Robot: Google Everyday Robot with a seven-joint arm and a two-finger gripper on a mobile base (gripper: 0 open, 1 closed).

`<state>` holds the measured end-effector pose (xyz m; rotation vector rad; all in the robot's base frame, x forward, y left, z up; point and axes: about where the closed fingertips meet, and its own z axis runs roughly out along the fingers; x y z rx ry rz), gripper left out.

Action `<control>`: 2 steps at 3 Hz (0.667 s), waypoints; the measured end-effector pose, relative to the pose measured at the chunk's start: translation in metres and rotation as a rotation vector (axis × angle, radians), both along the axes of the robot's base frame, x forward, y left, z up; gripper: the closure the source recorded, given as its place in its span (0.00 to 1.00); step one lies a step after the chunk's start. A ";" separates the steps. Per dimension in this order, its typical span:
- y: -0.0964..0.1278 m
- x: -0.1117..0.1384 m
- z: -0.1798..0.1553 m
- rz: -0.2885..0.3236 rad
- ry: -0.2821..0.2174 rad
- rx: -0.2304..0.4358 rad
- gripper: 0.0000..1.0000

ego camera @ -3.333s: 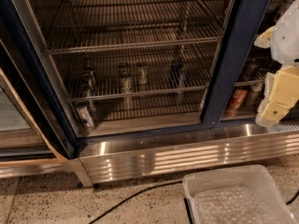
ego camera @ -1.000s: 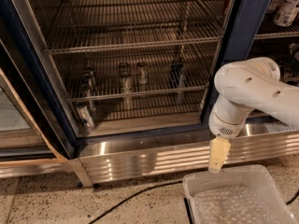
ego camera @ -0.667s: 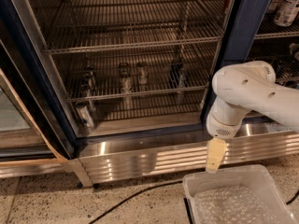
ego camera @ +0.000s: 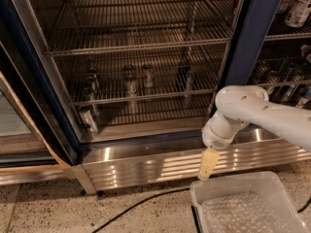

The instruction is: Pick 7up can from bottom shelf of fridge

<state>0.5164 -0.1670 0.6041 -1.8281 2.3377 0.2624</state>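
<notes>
The fridge [ego camera: 249, 38] stands open, with dark blue frames and wire racks. On the bottom shelf [ego camera: 160, 95] stand several small cans. A grey can with a silver top and a pale label patch [ego camera: 130, 85] looks like the 7up can. Another grey can [ego camera: 147, 76] stands just right of it, and a dark can [ego camera: 183, 77] further right. My gripper [ego camera: 208, 163] hangs from the white arm [ego camera: 243, 111] in front of the ribbed steel base panel [ego camera: 146, 165]. It is below and to the right of the cans, outside the fridge, and touches nothing.
A clear plastic bin [ego camera: 243, 203] sits on the floor right below the gripper. A black cable [ego camera: 131, 210] runs across the speckled floor. One can [ego camera: 88, 119] leans on the fridge floor at the left. The right compartment [ego camera: 291, 81] holds bottles and cans. The open glass door [ego camera: 19, 130] is at the left.
The arm has swung down from the upper right edge to in front of the base panel. Over the last second it has drifted slightly left. The cans have not moved.
</notes>
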 end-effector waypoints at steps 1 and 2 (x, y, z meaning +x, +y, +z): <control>0.017 0.009 -0.025 0.048 -0.012 0.113 0.00; 0.017 0.010 -0.025 0.048 -0.012 0.114 0.00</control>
